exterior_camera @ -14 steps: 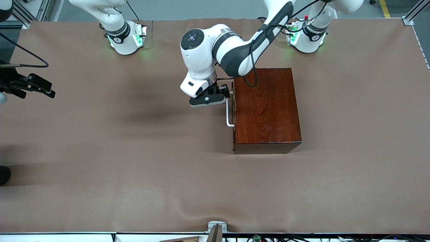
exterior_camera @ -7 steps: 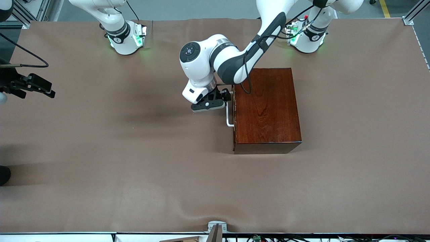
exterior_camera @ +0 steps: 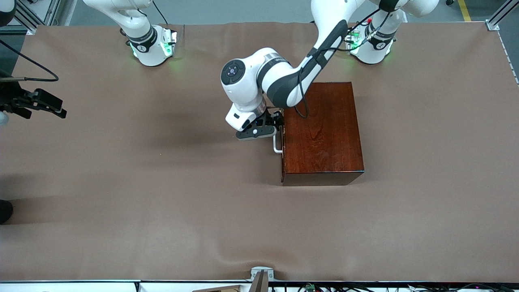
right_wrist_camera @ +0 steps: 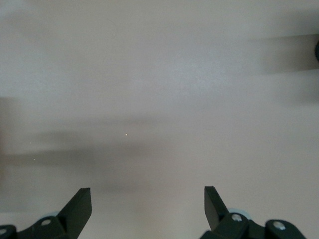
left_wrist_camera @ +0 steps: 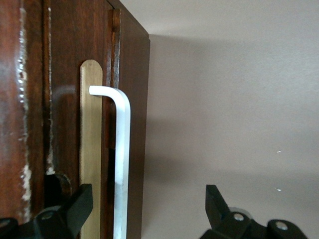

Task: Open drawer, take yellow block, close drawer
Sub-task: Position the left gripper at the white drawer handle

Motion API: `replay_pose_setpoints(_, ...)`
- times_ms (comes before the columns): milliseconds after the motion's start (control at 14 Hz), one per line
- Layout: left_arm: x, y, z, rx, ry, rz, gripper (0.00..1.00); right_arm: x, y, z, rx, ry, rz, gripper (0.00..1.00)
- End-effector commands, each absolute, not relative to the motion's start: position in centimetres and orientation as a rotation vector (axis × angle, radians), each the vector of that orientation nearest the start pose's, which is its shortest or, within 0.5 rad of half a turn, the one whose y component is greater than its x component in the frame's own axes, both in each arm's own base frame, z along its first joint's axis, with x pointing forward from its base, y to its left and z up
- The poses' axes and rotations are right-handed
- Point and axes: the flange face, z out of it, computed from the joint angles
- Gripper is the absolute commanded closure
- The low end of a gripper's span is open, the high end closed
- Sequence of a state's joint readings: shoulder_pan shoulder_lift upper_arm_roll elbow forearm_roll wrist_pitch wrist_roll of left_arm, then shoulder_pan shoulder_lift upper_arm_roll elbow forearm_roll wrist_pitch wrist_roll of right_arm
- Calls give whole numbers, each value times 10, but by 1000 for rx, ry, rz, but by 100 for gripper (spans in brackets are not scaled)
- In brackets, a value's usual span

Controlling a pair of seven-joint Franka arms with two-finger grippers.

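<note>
A glossy dark red-brown wooden box (exterior_camera: 322, 132) sits on the brown cloth-covered table (exterior_camera: 162, 194), a little right of the middle of the front view. Its drawer (exterior_camera: 282, 138) is fully pushed in, its face turned toward the right arm's end of the table, and a white U-shaped bar handle (exterior_camera: 276, 145) stands out from that face.

The left arm reaches down from its base at the upper right of the front view, and the left gripper (exterior_camera: 271, 126) is at the drawer front, over the upper part of the handle. In the left wrist view the handle (left_wrist_camera: 121, 164) runs up the middle-left of the frame between the two black fingers (left_wrist_camera: 75, 211), which are spread wide, one against the wooden drawer face (left_wrist_camera: 65, 99) and the other out over the bare table (left_wrist_camera: 234, 99). Neither finger presses on the bar. A pale wood strip (left_wrist_camera: 90, 149) lies on the drawer face just beside the handle.

The right gripper (exterior_camera: 40, 106) waits at the left edge of the front view, over the table's end. In the right wrist view its black fingers (right_wrist_camera: 77, 209) are spread apart over plain cloth, holding nothing.

The yellow block shows in no view; with the drawer closed, its place cannot be told.
</note>
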State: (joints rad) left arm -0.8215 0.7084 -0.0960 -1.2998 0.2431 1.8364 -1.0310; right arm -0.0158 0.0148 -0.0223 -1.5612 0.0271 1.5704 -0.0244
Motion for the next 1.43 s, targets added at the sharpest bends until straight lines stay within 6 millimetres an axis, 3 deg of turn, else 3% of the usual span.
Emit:
replay_pose_setpoints(0, 466, -552, 300, -2883, -54, -54, 0, 552, -21, 627, -3109, 16, -2, 0)
replay_pose_setpoints(428, 467, -552, 289, -2879, -86, -51, 0, 553, -21, 626, -3109, 17, -2, 0)
replay_pose_setpoints(1069, 473, -561, 302, -2938, -110, -113, 0, 552, -21, 627, -3109, 16, -2, 0)
replay_pose_setpoints(1354, 471, -562, 297, -2933, -104, -106, 0, 553, -21, 626, -3109, 16, 0, 0)
